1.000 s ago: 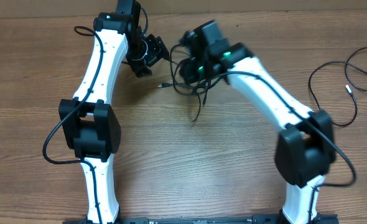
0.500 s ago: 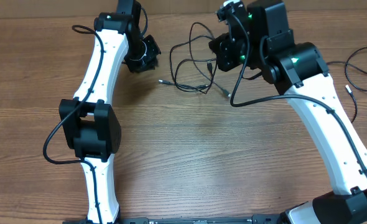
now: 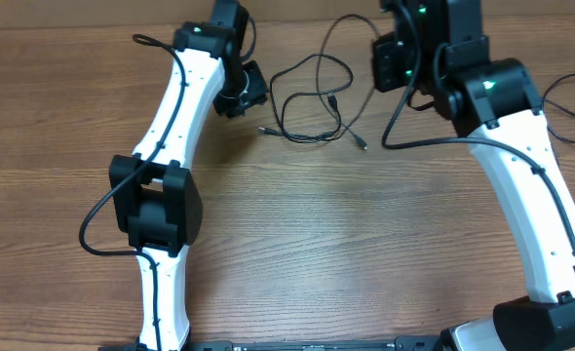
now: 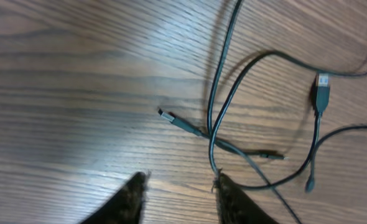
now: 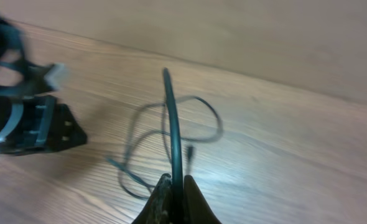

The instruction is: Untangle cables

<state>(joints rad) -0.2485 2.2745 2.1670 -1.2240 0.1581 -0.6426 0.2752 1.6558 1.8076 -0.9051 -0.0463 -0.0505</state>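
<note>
Thin black cables [image 3: 312, 96] lie in loose crossed loops on the wooden table between my arms. One strand rises from them to my right gripper [image 3: 393, 54]. In the right wrist view the right gripper [image 5: 174, 180] is shut on that cable [image 5: 171, 118] and holds it above the table. My left gripper [image 3: 242, 90] sits just left of the loops. In the left wrist view it [image 4: 180, 182] is open and empty, with crossed cables [image 4: 216, 112], a small plug [image 4: 168, 116] and a USB plug [image 4: 321, 83] ahead of its right finger.
Another thin black cable [image 3: 556, 90] lies apart at the far right edge of the table. The table's back edge runs just behind both grippers. The left gripper also shows in the right wrist view [image 5: 28, 118].
My right gripper has moved up and to the right with the cable, drawing the bundle out into wider loops. My left arm has shifted slightly right.
</note>
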